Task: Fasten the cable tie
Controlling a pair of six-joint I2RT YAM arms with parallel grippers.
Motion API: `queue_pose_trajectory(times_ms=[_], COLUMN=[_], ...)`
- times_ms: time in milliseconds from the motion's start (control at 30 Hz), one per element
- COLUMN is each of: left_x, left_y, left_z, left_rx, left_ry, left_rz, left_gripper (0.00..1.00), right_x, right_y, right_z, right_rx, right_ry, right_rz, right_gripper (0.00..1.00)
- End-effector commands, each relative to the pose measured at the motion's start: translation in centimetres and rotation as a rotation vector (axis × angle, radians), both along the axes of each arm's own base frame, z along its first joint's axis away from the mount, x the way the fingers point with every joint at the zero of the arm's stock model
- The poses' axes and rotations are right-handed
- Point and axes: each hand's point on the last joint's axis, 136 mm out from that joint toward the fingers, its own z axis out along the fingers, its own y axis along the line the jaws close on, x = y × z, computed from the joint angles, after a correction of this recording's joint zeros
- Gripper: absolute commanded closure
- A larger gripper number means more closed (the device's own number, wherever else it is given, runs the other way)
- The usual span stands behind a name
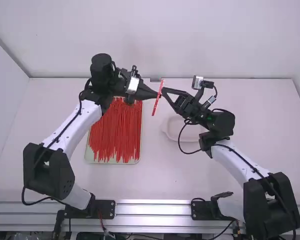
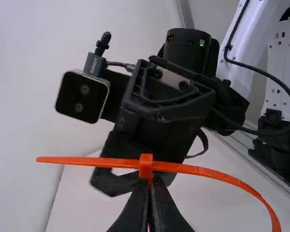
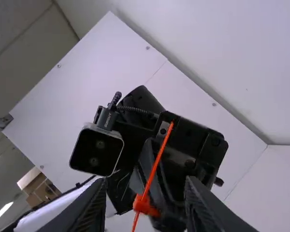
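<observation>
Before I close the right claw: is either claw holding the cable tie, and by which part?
The left claw pinches the cable tie at its square head. The right claw is open and holds nothing.

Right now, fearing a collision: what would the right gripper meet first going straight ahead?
The right gripper would likely meet the cable tie between its open fingers first, then the left gripper holding it; depth is unclear.
</observation>
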Motion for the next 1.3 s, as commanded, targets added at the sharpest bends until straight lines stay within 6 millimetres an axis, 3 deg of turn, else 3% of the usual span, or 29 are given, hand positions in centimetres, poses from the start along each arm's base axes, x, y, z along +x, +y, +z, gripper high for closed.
queue_pose_trajectory(times_ms=[0, 333, 367, 400, 467, 533, 933, 1100, 1267], left_x=[-0.9, -1.4, -1.5, -1.6, -1.6, -1.5, -1.6, -1.8, -2.0], left_y=[-0.6, -1.1, -1.2, -1.3, -1.3, -1.3, -1.2, -1.2, -1.0], left_z=[-0.4, -1.3, -1.3, -1.3, -1.3, -1.3, -1.6, -2.4, -4.6], left_rx=[0.004, 0.005, 0.005, 0.006, 0.006, 0.005, 0.02, 0.035, 0.036], left_ry=[0.025, 0.029, 0.031, 0.032, 0.032, 0.03, 0.09, 0.152, 0.157], left_rz=[-0.046, -0.065, -0.065, -0.07, -0.069, -0.069, -0.069, -0.07, -0.066], left_gripper=[0.98, 0.98, 0.98, 0.98, 0.98, 0.98, 0.98, 0.98, 0.98], right_x=[0.3, 0.3, 0.3, 0.3, 0.2, 0.2, -0.1, -0.1, 0.0], right_y=[-0.2, -0.2, -0.2, -0.2, -0.2, -0.2, -0.2, -1.6, -3.3], right_z=[1.3, 1.3, 1.3, 1.3, 1.3, 1.3, 1.7, 2.8, 3.4], right_rx=[0.023, 0.025, 0.024, 0.024, 0.024, 0.023, 0.023, 0.056, 0.066], right_ry=[-0.027, -0.023, -0.024, -0.024, -0.024, -0.024, -0.063, -0.093, -0.127], right_rz=[-0.019, -0.018, -0.018, -0.017, -0.015, -0.014, -0.017, -0.034, -0.06], right_gripper=[0.56, 0.59, 0.63, 0.75, 0.82, 1.0, 1.0, 1.0, 1.0])
